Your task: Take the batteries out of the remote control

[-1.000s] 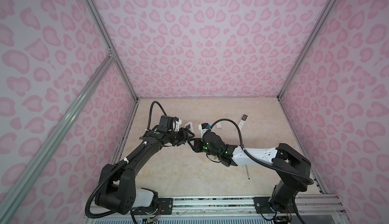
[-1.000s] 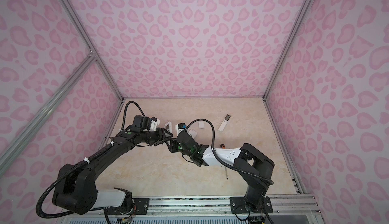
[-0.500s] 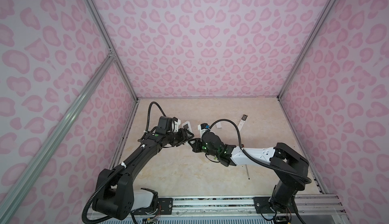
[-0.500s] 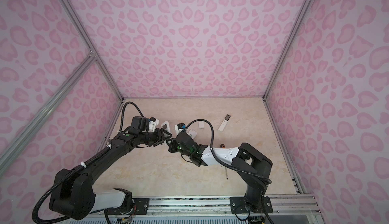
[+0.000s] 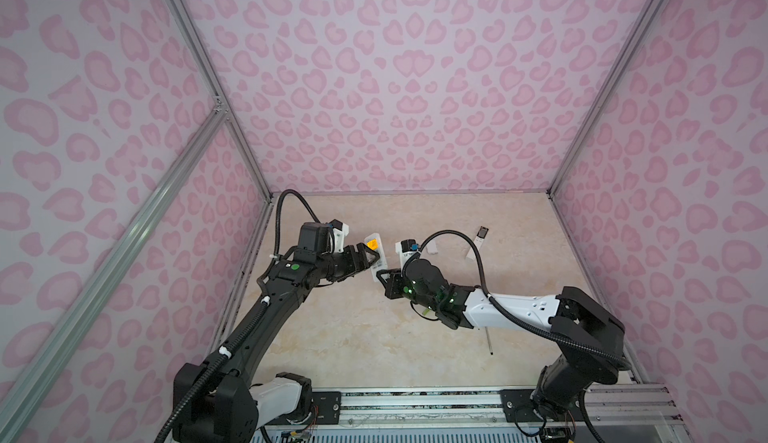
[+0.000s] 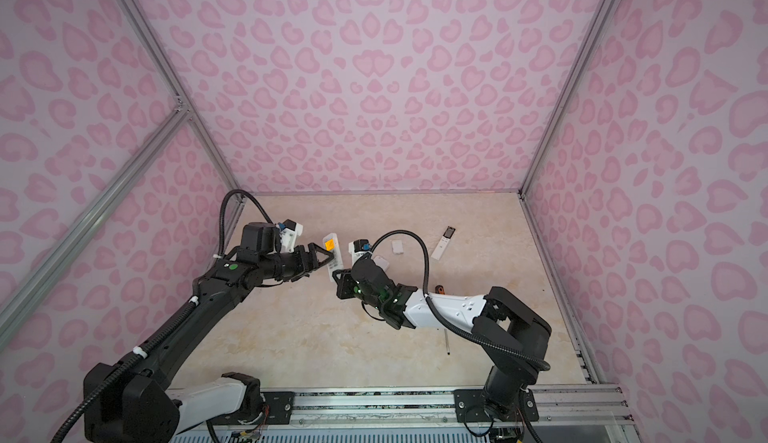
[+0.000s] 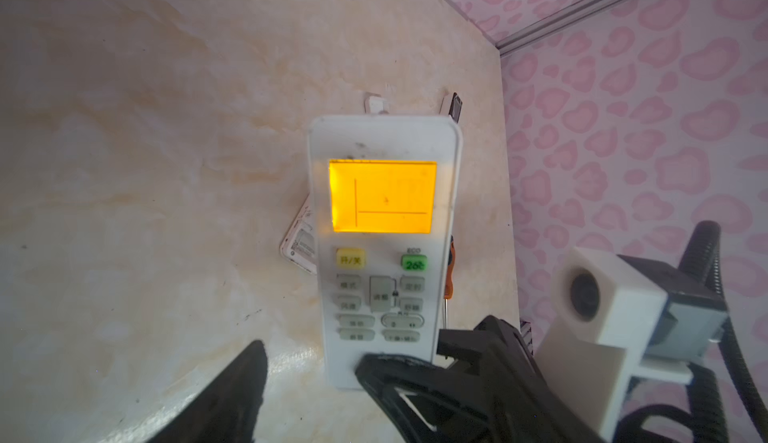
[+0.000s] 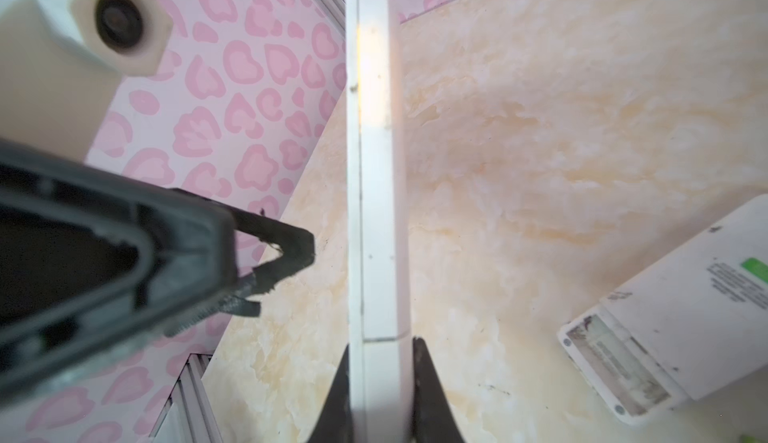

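Both arms reach inward and meet mid-table; the right gripper [image 5: 380,275] pinches the lit remote's [image 7: 382,195] bottom end, the left gripper [image 7: 311,357] spread wide alongside, holding nothing

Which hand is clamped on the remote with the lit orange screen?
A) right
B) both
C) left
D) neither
A: the right wrist view shows the right hand pinching the end of the remote, seen edge-on, while the left hand stands open beside it.
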Motion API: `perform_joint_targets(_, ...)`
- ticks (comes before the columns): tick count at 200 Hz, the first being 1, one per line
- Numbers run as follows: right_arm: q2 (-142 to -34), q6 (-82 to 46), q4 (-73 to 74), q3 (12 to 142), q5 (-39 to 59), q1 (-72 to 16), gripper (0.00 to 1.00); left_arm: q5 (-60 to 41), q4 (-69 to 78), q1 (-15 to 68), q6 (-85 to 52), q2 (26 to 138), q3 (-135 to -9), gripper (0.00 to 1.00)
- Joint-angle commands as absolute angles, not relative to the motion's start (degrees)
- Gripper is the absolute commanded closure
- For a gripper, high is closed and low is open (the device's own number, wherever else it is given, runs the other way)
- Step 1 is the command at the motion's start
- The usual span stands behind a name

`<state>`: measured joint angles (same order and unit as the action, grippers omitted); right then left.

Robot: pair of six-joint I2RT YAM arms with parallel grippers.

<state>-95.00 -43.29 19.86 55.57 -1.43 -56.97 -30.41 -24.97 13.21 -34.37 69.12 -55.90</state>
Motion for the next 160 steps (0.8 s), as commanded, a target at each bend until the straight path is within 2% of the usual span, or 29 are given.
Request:
perform_joint_targets(1,-93.7,-36.3,15.3,56.3,-6.5,-57.4,1.00,-29.1,-31.4,10.7,-31.9,68.0,-58.6,0.17)
perform_joint_targets(55,-92.6,-20.7,3.9,61.7,-18.8,-61.5,1.00,-28.6,-35.1,7.7,-37.1,64.5,-60.7,0.18)
perform_joint_targets(81,-92.7,-14.0,4.6,61.8,-25.4,-64.1,1.00,-30.4,-35.1,7.4,-41.6,64.3,-62.1,0.18)
perform_joint_targets(160,-100.2,4.7,1.9,69.8,-42.9,-73.5,1.00,-32.8,-33.1,7.3,-52.2,65.5,-61.2,0.31)
